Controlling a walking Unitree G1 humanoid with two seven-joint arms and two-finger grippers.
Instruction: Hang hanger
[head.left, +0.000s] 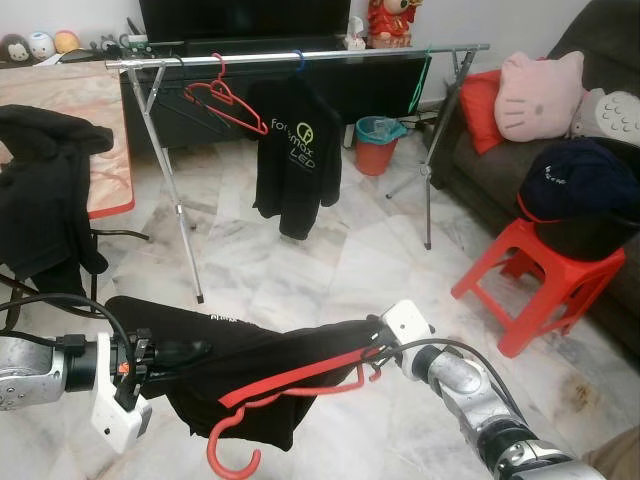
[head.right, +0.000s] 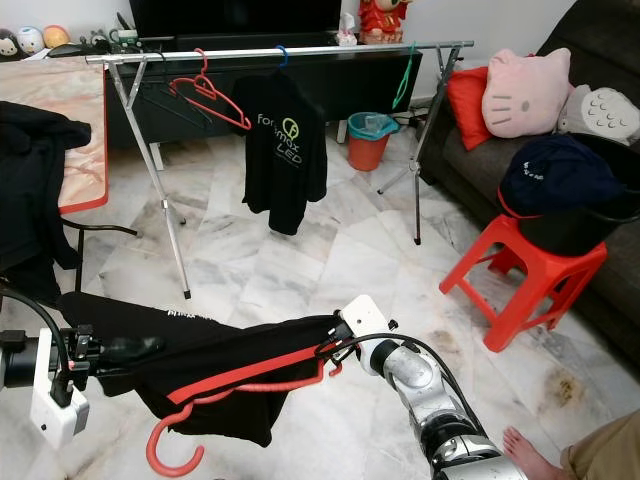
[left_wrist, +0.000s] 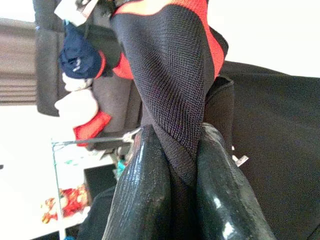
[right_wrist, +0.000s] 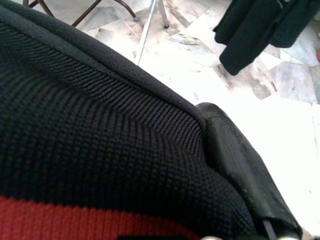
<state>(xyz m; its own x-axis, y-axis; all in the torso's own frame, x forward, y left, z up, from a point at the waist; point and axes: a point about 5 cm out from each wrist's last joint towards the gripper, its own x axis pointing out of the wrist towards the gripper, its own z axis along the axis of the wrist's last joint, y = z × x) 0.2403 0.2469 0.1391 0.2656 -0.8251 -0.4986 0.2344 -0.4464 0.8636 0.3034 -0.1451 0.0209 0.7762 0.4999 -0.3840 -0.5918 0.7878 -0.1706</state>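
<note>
Low in front of the robot, well short of the drying rack (head.left: 300, 55), a black shirt (head.left: 240, 365) on a red hanger (head.left: 290, 385) was stretched between both arms. The left hand (head.left: 165, 355) had its fingers (left_wrist: 150, 200) pinched on a fold of the cloth; the right hand (head.left: 375, 345) was pressed against the fabric at the other end, seemingly gripping it. The hanger's long axis ran roughly level from one hand to the other, its hook (head.left: 232, 450) dangling downward near the left side rather than up toward the rail. The rack stood ahead across open marble floor (head.left: 330, 260), its rail well above the hands. On it hung another red hanger (head.left: 225, 100), a black printed shirt (head.left: 297, 160) and a green hanger (head.left: 420, 80); the free stretch lay between the last two. A red stool (head.left: 540, 275) with a dark cap (head.left: 580, 180) stood to the right, a table (head.left: 75, 110) with dark clothing (head.left: 45, 190) to the left. The hook would probably need turning upward before hanging.
</note>
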